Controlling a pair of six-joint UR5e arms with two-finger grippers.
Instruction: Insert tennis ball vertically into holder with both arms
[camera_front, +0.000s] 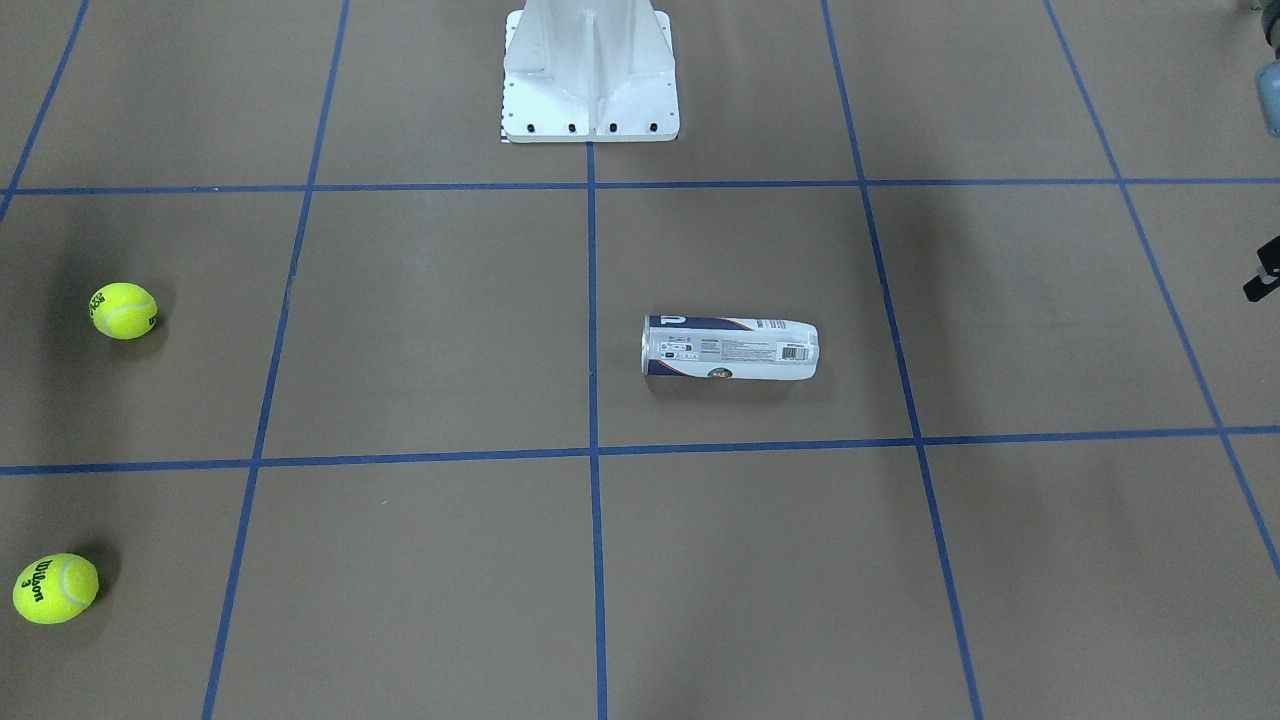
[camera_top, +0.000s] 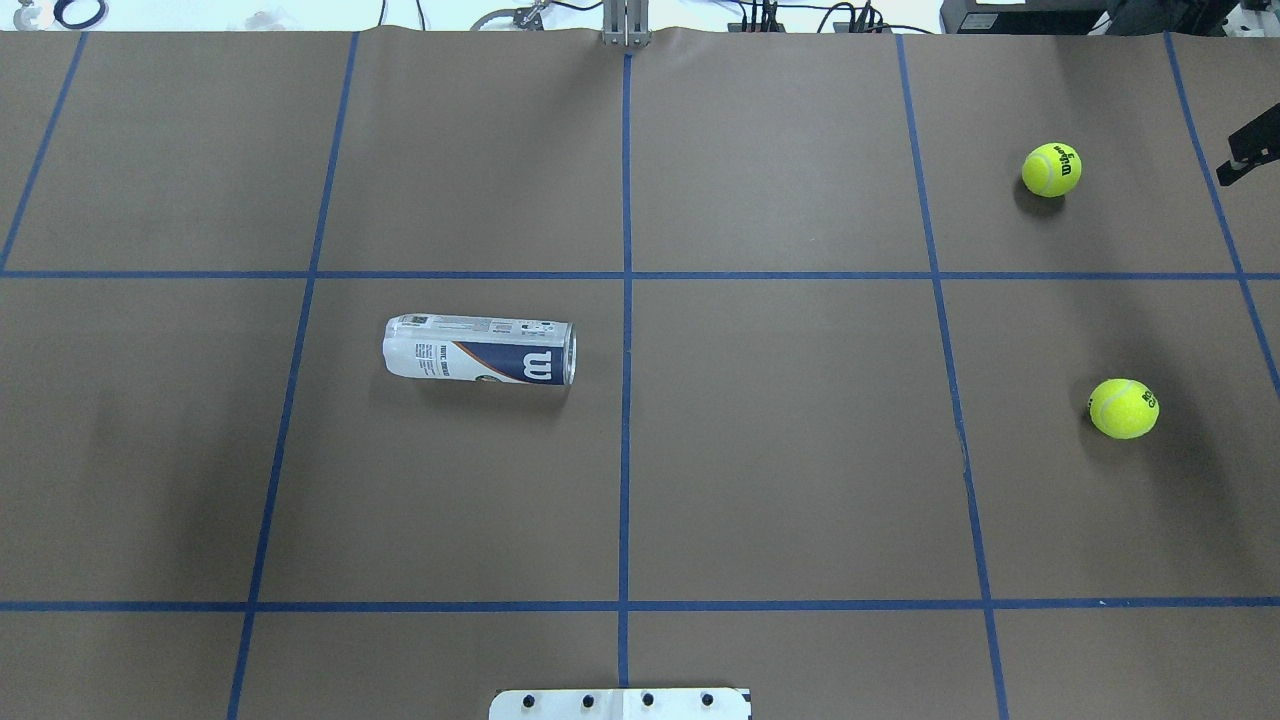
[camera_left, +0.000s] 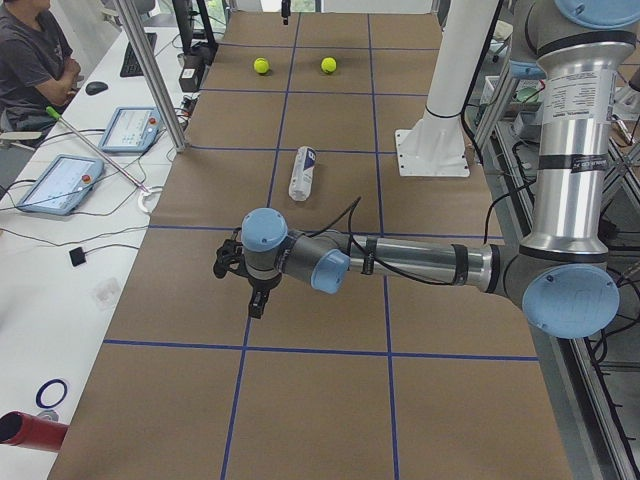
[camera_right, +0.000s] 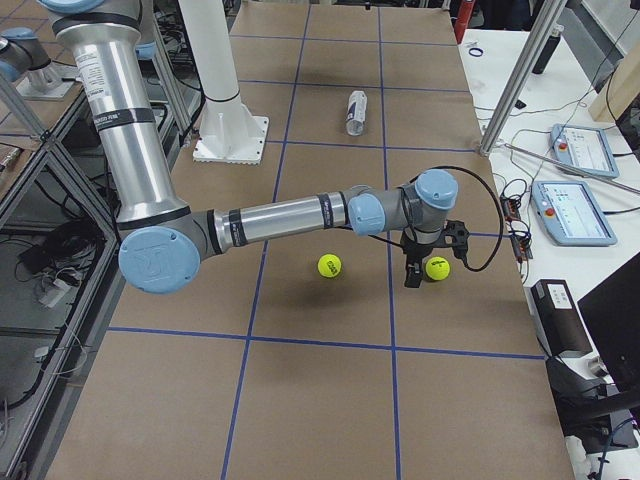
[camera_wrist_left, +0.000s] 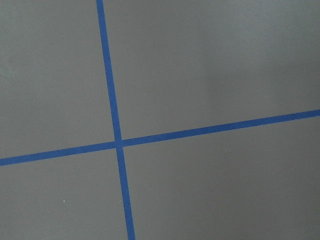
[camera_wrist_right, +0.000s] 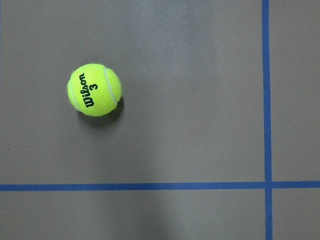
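The side views catch the left arm (camera_left: 420, 262) and right arm (camera_right: 280, 215) stretched low over the bench (camera_top: 780, 450), left gripper (camera_left: 256, 300) and right gripper (camera_right: 412, 275) pointing down; both are open. Overhead, the can (camera_top: 479, 350) lies sideways at 9 o'clock of centre, far ball (camera_top: 1051, 169) at 2, near ball (camera_top: 1123, 408) at 3.

Two tennis balls (camera_top: 1051, 169) (camera_top: 1123, 408), one holder (camera_top: 480, 351), two arms (camera_left: 420, 262) (camera_right: 280, 215).
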